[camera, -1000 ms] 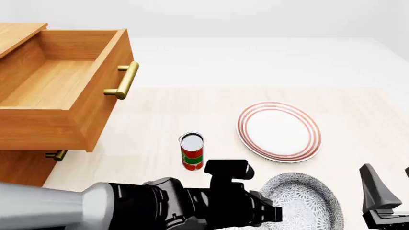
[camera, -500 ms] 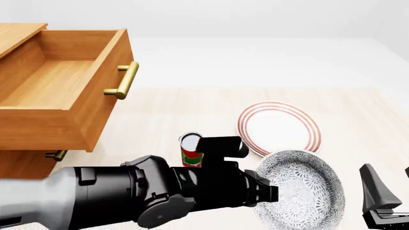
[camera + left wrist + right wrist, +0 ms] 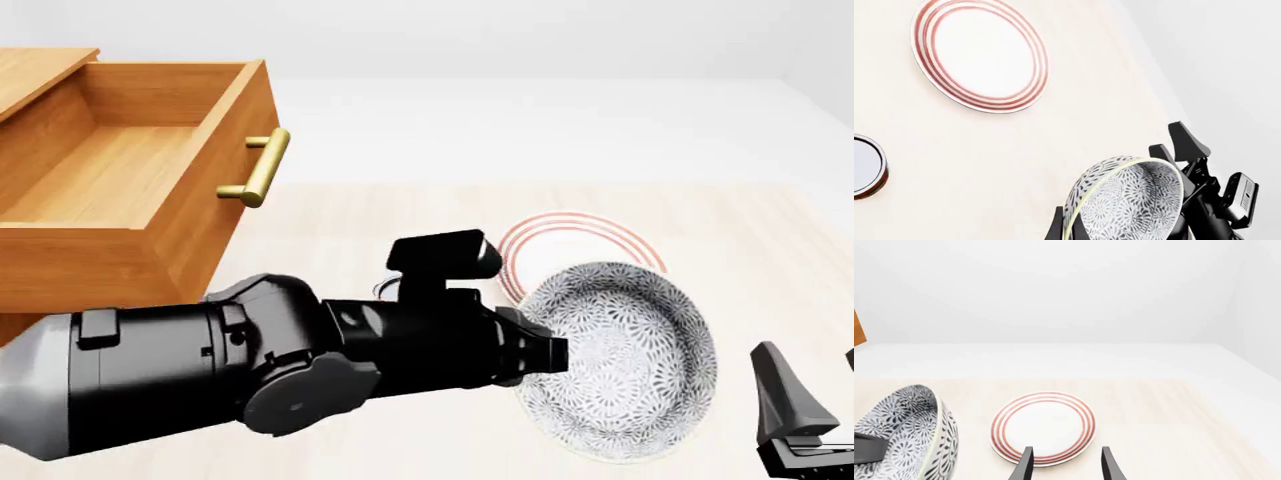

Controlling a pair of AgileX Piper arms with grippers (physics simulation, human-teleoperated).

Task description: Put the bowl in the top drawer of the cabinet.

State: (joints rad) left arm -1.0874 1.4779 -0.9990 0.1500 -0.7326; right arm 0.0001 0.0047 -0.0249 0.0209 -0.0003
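The bowl (image 3: 625,355) hangs above the table, tipped on edge with its lace-patterned inside facing the front camera. My left gripper (image 3: 537,352) is shut on its rim, one finger (image 3: 869,448) inside the bowl (image 3: 917,432) and one finger (image 3: 1057,228) outside the bowl (image 3: 1131,200). At the far left the top drawer (image 3: 127,175) of the cabinet (image 3: 40,340) stands pulled out, with nothing inside. My right gripper (image 3: 1066,467) is open and holds nothing, low at the front right (image 3: 811,392).
A flat plate with red rings (image 3: 567,232) lies on the table, half hidden behind the bowl; it also shows as the plate (image 3: 1044,425) and the plate (image 3: 981,55). A can (image 3: 864,166) stands beside it, hidden by the arm in the front view.
The left arm has lifted the bowl off the table, up and away from the near edge, tipping it onto its edge. Arm and bowl now cover the can and part of the plate. The right gripper stayed still.
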